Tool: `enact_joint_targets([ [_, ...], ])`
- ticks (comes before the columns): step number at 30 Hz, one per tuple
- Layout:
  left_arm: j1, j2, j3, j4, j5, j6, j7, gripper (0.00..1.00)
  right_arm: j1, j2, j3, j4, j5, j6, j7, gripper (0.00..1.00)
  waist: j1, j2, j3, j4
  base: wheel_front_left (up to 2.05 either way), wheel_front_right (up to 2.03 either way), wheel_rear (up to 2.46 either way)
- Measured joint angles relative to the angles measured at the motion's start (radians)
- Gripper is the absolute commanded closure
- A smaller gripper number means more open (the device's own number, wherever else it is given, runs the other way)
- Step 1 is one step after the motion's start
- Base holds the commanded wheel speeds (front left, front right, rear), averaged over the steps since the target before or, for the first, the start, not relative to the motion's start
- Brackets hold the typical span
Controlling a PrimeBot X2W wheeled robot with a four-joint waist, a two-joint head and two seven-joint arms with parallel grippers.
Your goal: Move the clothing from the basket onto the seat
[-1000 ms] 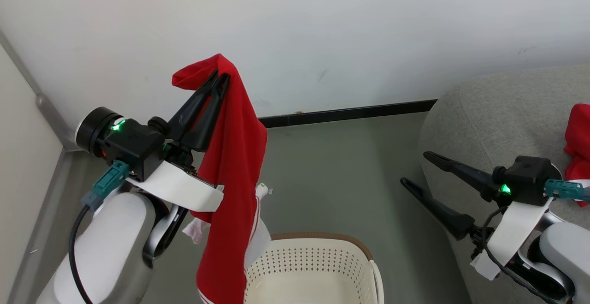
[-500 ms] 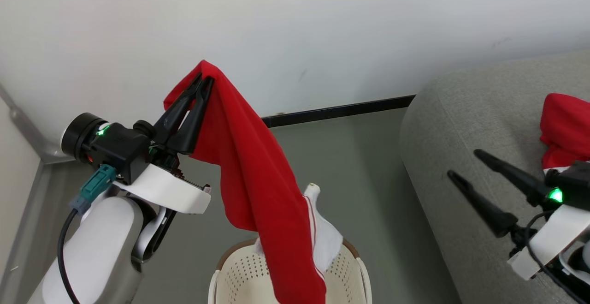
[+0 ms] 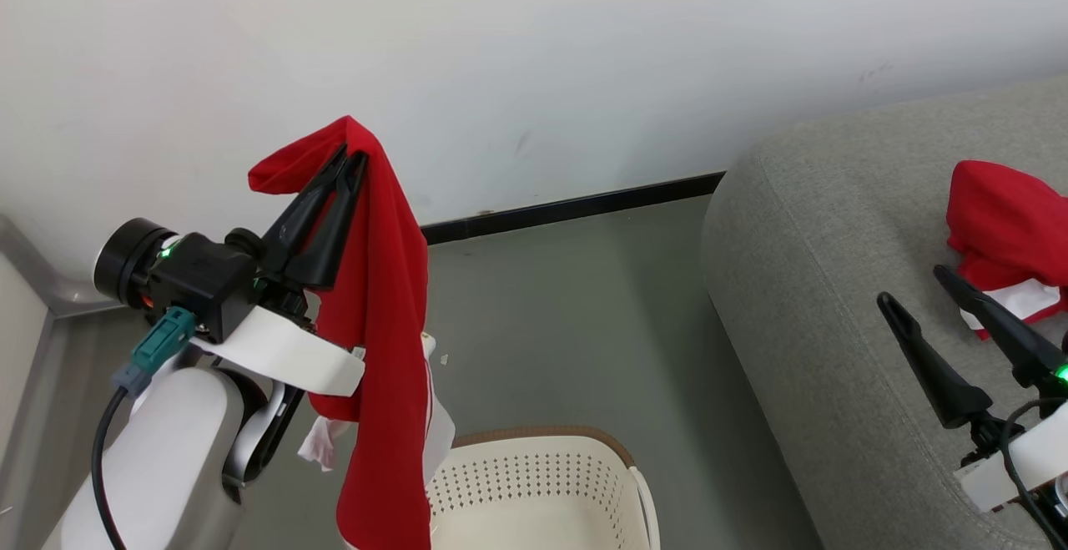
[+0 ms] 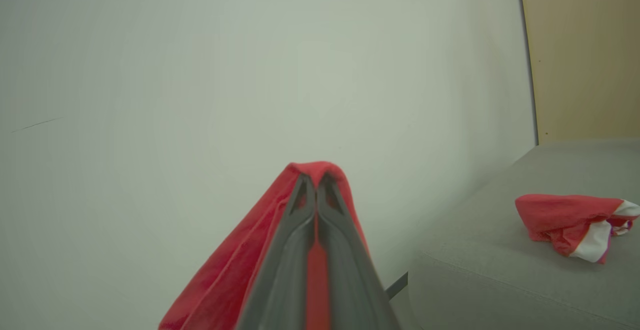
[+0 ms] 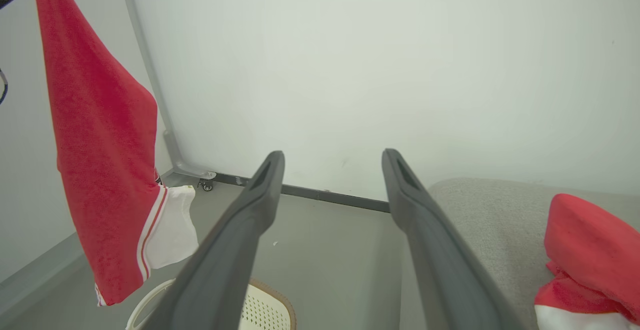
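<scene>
The red garment (image 3: 375, 300) is held above the basket's (image 3: 542, 434) left rim, pinched by the fully closed left gripper (image 3: 354, 153) — it is still swinging. The right gripper (image 3: 911, 285) is spread empty above the seat (image 3: 818, 283), near a second garment (image 3: 1001, 233).

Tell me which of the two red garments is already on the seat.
The crumpled garment with a white patch, lying on the grey seat. The hanging garment is clamped in the left gripper, away from the seat.
</scene>
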Motion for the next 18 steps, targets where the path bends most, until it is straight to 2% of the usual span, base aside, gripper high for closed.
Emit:
enact_joint_targets([
  [8, 0.017, 0.006, 0.004, 0.001, -0.008, 0.001, 0.011, 1.0, 0.108, 0.074, -0.16, -0.022, -0.045, 0.0, 0.0, 0.0, 0.0, 0.0, 0.0, -0.005, 0.0, 0.0, 0.0],
  [18, 0.034, 0.005, 0.002, 0.0, -0.01, 0.009, 0.011, 1.0, 0.211, 0.13, -0.226, -0.076, -0.091, 0.0, 0.0, 0.0, 0.0, 0.0, 0.006, -0.011, 0.0, 0.0, 0.0],
])
